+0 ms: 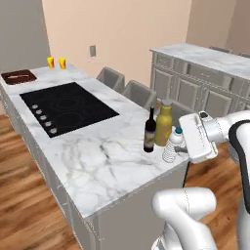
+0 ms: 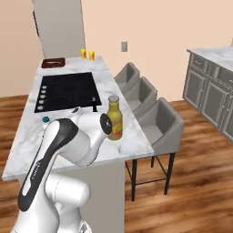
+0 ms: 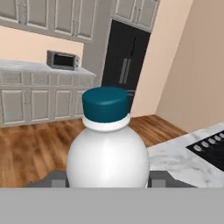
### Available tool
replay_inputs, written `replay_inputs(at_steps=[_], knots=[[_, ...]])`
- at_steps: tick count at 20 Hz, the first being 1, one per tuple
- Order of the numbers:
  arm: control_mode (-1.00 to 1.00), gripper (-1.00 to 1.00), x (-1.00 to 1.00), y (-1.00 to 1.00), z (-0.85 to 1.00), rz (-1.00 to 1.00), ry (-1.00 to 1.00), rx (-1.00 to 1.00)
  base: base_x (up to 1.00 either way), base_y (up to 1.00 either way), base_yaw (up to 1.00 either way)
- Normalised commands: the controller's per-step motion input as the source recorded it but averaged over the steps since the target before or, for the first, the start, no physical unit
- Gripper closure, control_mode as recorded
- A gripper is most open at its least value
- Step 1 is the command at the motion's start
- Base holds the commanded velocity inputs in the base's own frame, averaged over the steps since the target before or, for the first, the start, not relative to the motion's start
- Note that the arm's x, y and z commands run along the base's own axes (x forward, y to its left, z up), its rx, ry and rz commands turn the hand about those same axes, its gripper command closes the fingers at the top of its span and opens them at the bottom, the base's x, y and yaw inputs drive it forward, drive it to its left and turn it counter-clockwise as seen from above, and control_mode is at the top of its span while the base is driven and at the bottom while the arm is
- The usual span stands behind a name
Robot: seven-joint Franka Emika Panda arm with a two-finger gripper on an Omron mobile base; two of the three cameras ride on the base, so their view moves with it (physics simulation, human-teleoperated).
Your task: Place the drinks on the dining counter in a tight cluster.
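Two bottles [image 1: 163, 133] clustered upright on the dining counter [image 1: 107, 161], beside its edge; a third held tilted in the gripper.

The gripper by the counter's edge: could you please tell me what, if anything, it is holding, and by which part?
The gripper holds the small water bottle by its rounded body, below the teal cap, jaws on either side.

Water bottle [image 1: 172, 148] between the gripper [image 1: 181, 148] fingers: white ribbed body, teal cap. Just past the gripper, tall bottle [image 1: 164, 124]: amber-yellow, pale cap; from the right base view its label is red and yellow. Beside that, wine bottle [image 1: 150, 131]: dark, near black, pale label. Under the gripper, dining counter [image 1: 107, 161]: white marble with grey veins, pale grey base. Far beyond, cooktop [image 1: 67, 106]: glossy black with pale knobs. Farthest off, two cups [image 1: 56, 62]: orange-yellow; tray [image 1: 19, 76]: dark red-brown.
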Motion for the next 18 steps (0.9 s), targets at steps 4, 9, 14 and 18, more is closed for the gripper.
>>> replay_inputs(at_steps=[4, 9, 14, 18], knots=[[1.0, 1.0, 0.0, 0.0, 0.0, 0.0, 0.0, 0.0, -0.09, 0.13, -0.5], [1.0, 1.0, 0.0, 0.0, 0.0, 0.0, 0.0, 0.0, 0.53, 0.93, -0.47], [1.0, 1.0, 0.0, 0.0, 0.0, 0.0, 0.0, 0.0, 0.57, 1.0, -0.3], [1.0, 1.0, 0.0, 0.0, 0.0, 0.0, 0.0, 0.0, 0.31, 1.0, -0.04]])
